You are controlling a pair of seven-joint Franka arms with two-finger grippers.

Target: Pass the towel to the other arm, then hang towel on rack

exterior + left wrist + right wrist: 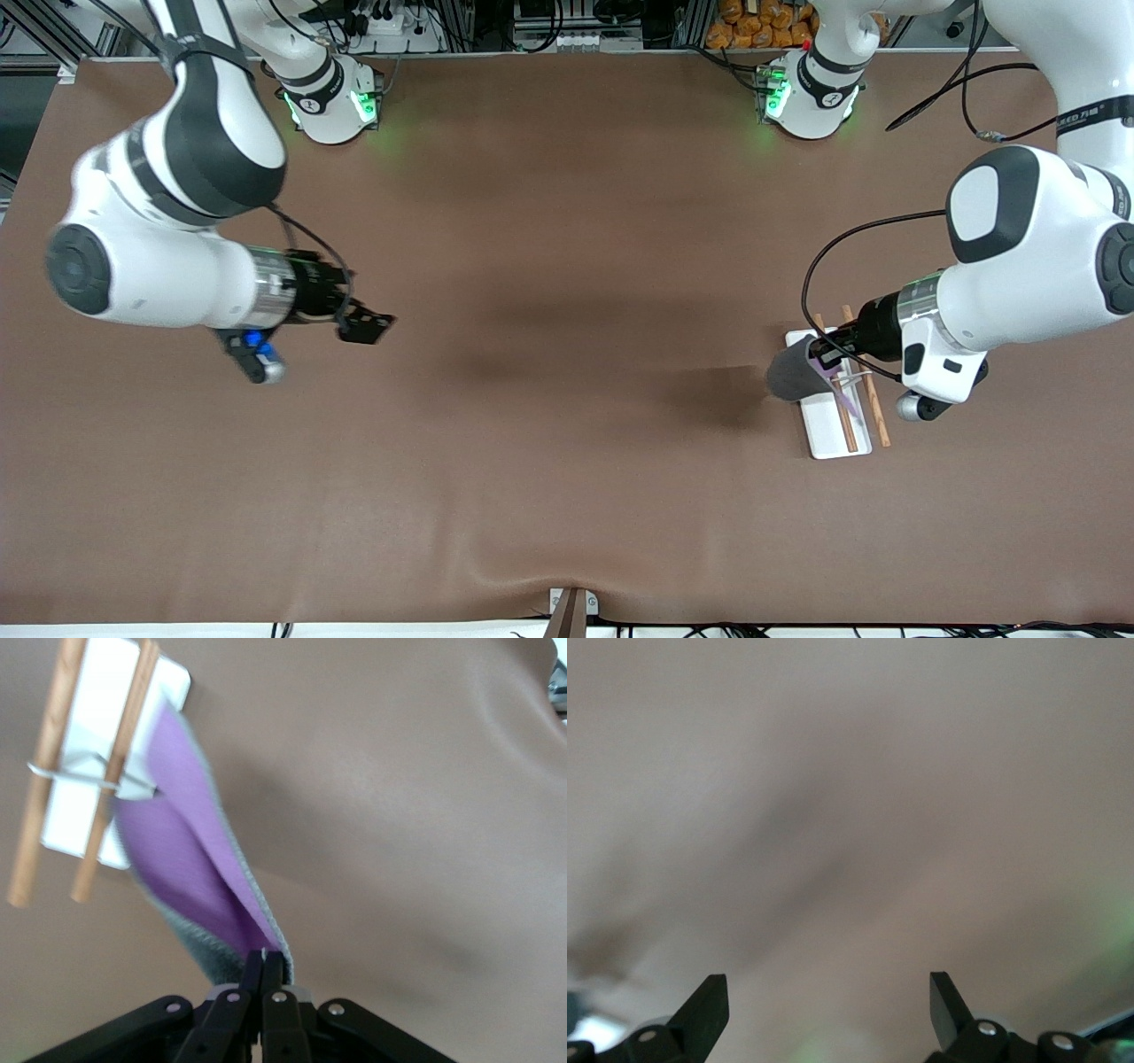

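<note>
Towel [791, 374] first: I judge it light, limp and fuzzy, grey on one face and purple on the other, so it will sag, fold and swing from any single pinch point rather than hold a shape, and it should grip well without slipping. From my console, the left end effector [828, 354] is clenched on one edge of it, the cloth hanging over the end of the rack [828, 439] that sits farther from the front camera, toward the left arm's end of the worktop [567, 443], at about three o'clock in the front view. The left wrist view shows the fingers [266, 970] pressed together on the hem, the purple inner face draping down toward the two wooden rods [124, 771] and the white crosspiece [80, 771]; I cannot tell whether the cloth is touching them. I would keep the hold near that edge so the free length can fall across a rod. The right end effector [365, 326] hangs released over bare worktop at about nine o'clock, holding nothing, that arm moving fast. For writing, I can make out only part of a label on a band around the left arm, too small to read with confidence.
</note>
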